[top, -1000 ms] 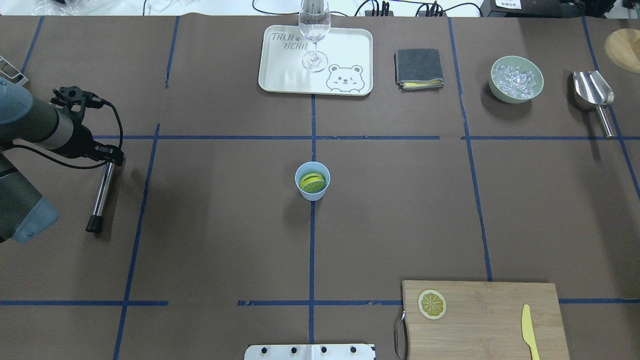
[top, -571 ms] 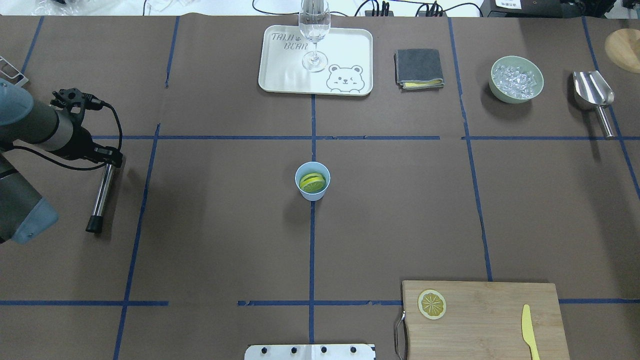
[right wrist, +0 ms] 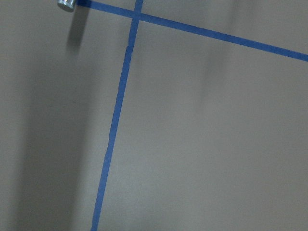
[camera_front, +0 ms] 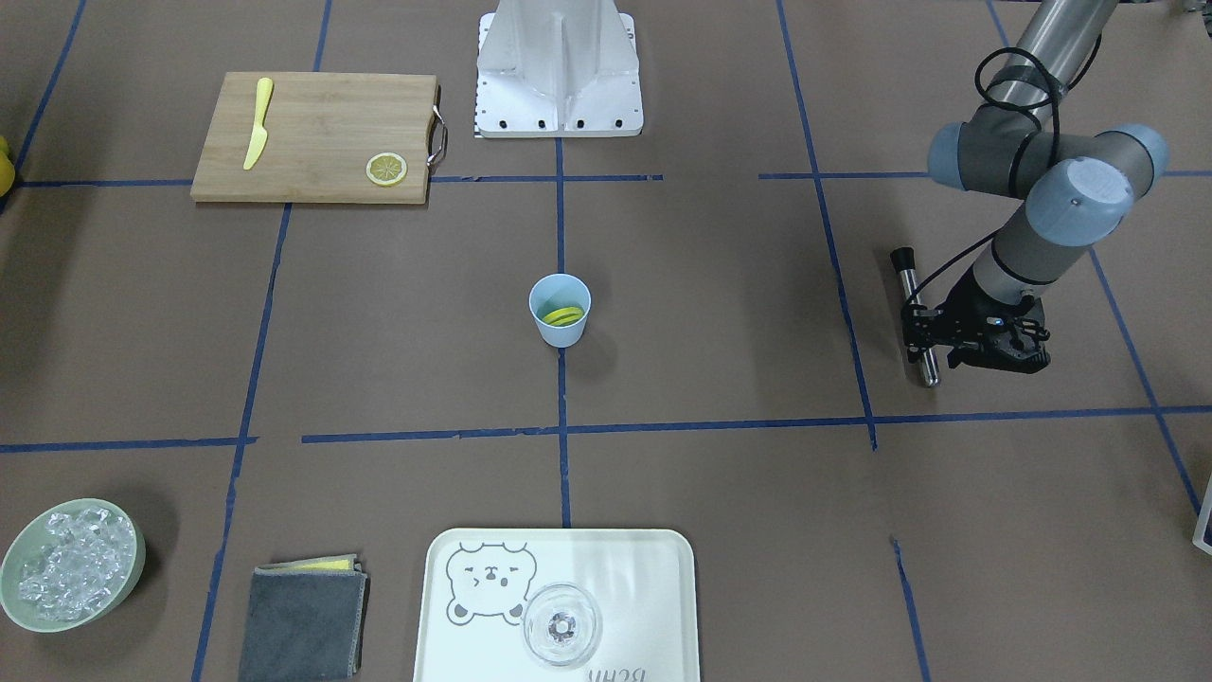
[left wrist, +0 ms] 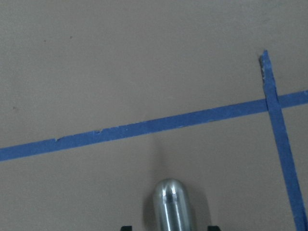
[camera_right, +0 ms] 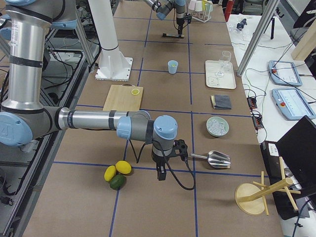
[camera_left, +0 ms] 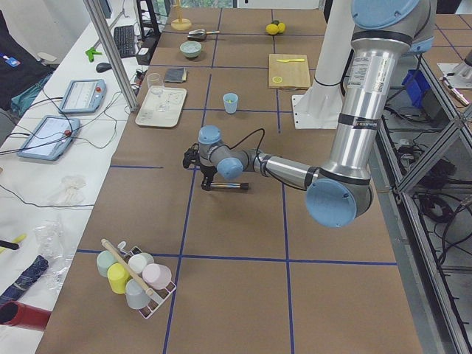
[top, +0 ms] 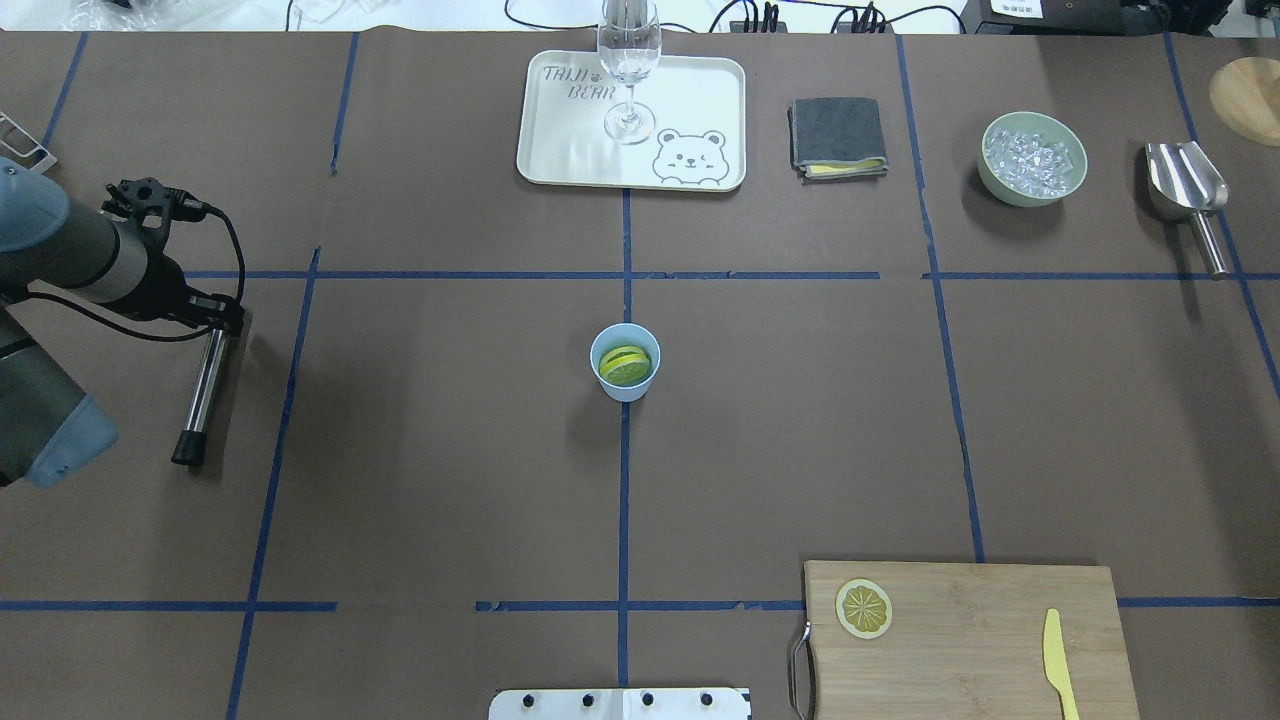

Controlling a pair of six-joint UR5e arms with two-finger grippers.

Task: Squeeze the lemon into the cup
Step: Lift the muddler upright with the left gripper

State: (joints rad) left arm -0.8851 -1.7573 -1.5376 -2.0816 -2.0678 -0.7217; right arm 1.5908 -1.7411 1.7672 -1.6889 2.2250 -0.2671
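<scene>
the lemon [top: 625, 367] sits inside the cup [top: 629, 392], its yellow-green piece just below the rim. the cup stands upright in the middle of the tabletop [top: 450, 470], on the blue tape line that runs down the centre, well apart from both arms. the left pincer [top: 214, 318] hangs at the tabletop's left side, pointing down over the bare end of a metal rod [top: 203, 385]. the rod lies flat with its black cap toward the robot. in the left wrist view the rod's rounded end shows between the pincer's two dark tips, with tabletop visible on either side of it, so the jaws stand apart and grip nothing. the right pincer [camera_right: 160, 176] shows only in the right side view, pointing down between a metal scoop [camera_right: 217, 159] and three citrus fruits [camera_right: 117, 174]. whether it is spread or closed i cannot tell. a cutting board [top: 980, 640] at the near right carries a thin lemon slice [top: 864, 608] and a yellow knife [top: 1058, 660]. at the far edge a tray [top: 690, 90] holds a wine glass [top: 629, 60].
</scene>
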